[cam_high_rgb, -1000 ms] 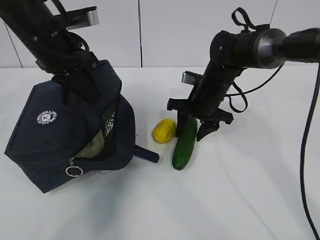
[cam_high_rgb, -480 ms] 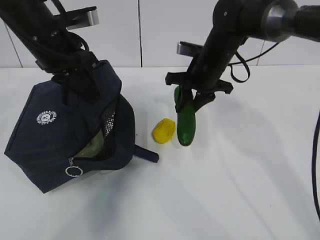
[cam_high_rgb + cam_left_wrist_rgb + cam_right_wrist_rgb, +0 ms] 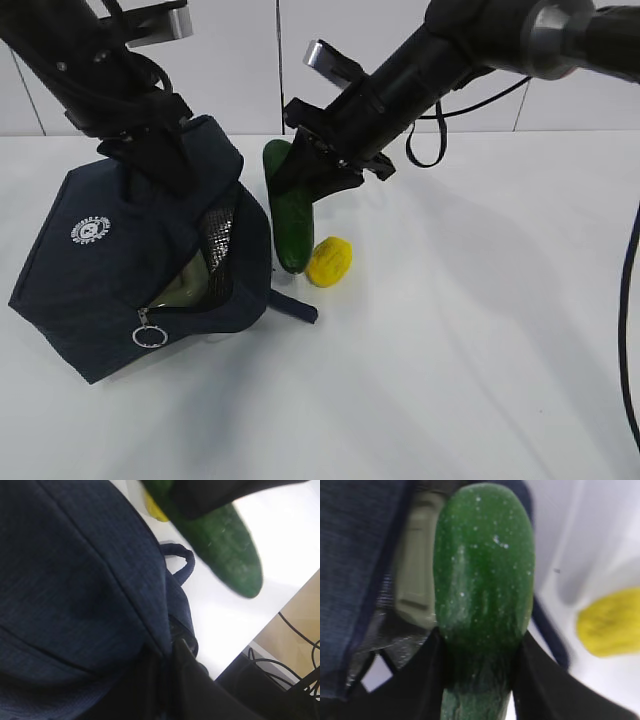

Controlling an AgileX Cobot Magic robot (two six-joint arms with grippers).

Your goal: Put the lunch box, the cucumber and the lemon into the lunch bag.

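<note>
The dark navy lunch bag (image 3: 110, 270) lies tilted on the white table with its mouth open to the right. My left gripper (image 3: 168, 160) is shut on its top edge, holding fabric (image 3: 75, 580) pinched between the fingers (image 3: 186, 665). The lunch box's pale green lid (image 3: 185, 288) shows inside the opening (image 3: 415, 580). My right gripper (image 3: 305, 175) is shut on the dark green cucumber (image 3: 291, 225), which hangs tip-down just outside the bag's mouth (image 3: 482, 570). The yellow lemon (image 3: 329, 262) rests on the table right of the cucumber (image 3: 610, 625).
A bag handle loop (image 3: 295, 308) lies on the table below the cucumber. The silver zipper ring (image 3: 147, 336) hangs at the bag's front corner. Bare white table (image 3: 470, 340) stretches to the right and front; a white wall stands behind.
The right gripper has lifted the cucumber off the table and carried it left, past the lemon, to the bag's mouth. The left gripper and bag have stayed put.
</note>
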